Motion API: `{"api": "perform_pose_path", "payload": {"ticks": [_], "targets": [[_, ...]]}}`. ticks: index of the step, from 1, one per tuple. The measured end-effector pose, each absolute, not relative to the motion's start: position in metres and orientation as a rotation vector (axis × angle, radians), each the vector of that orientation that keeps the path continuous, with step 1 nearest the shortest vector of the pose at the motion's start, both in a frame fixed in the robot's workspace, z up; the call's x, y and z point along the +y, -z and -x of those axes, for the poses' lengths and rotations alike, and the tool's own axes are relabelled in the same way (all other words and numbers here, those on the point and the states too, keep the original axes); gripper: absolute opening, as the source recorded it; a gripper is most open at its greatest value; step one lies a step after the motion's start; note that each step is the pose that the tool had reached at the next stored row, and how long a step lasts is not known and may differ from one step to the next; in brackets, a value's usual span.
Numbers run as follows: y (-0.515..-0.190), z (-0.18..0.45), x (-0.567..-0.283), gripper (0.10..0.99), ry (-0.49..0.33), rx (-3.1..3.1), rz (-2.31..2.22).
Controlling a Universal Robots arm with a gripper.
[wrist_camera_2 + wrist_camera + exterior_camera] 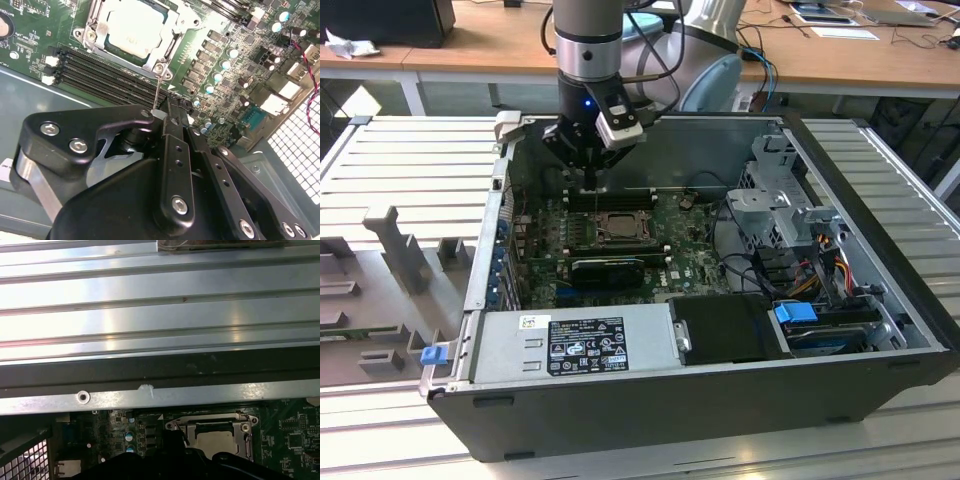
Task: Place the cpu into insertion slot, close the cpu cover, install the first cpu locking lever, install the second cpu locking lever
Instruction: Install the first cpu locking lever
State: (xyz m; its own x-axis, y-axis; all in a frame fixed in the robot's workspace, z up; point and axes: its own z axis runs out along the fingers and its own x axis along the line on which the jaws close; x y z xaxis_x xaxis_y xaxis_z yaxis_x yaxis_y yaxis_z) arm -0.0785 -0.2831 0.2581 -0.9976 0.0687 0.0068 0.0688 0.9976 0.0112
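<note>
The cpu (pixel 132 30) lies pale and flat in the insertion slot (pixel 610 228) on the green board. The cpu cover (pixel 172 22), a dull-silver frame, lies down around it. A thin wire cpu locking lever (pixel 157 92) rises from the socket's corner near the memory slots up to my fingertips. My gripper (pixel 162 116) is shut on the lever's end. In the exterior view the gripper (pixel 590 183) hangs just behind the socket, over the memory slots. The first wrist view shows the socket (pixel 215 432) below the case wall.
Black memory slots (pixel 100 70) run right beside the socket. A long black card (pixel 608 270) and the grey power-supply box (pixel 575 340) lie in front. The drive cage (pixel 775 205) and cables (pixel 830 260) stand at the exterior view's right. The case wall (pixel 160 370) is close behind.
</note>
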Motion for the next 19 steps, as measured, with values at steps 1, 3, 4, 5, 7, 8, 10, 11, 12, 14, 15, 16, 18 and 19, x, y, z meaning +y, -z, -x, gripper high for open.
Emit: {"api": "perform_pose_path", "payload": {"ticks": [1, 3, 4, 5, 7, 8, 10, 11, 12, 14, 15, 16, 18, 19], "targets": [[-0.258, 0.078, -0.283, 0.106, 0.018, -3.133, 0.108], [-0.258, 0.076, -0.283, 0.106, 0.018, -3.133, 0.108], [-0.258, 0.076, -0.283, 0.106, 0.018, -3.133, 0.108], [-0.258, 0.075, -0.283, 0.106, 0.018, -3.133, 0.108], [-0.258, 0.074, -0.283, 0.106, 0.018, -3.133, 0.108], [-0.258, 0.074, -0.283, 0.106, 0.018, -3.133, 0.108], [-0.258, 0.073, -0.283, 0.106, 0.018, -3.133, 0.108], [-0.258, 0.073, -0.283, 0.106, 0.018, -3.133, 0.108], [-0.258, 0.072, -0.283, 0.106, 0.018, -3.133, 0.108], [-0.258, 0.072, -0.283, 0.106, 0.018, -3.133, 0.108], [-0.258, 0.071, -0.283, 0.106, 0.018, -3.133, 0.108], [-0.258, 0.071, -0.283, 0.106, 0.018, -3.133, 0.108], [-0.258, 0.069, -0.283, 0.106, 0.018, -3.133, 0.108], [-0.258, 0.068, -0.283, 0.106, 0.018, -3.133, 0.108]]}}
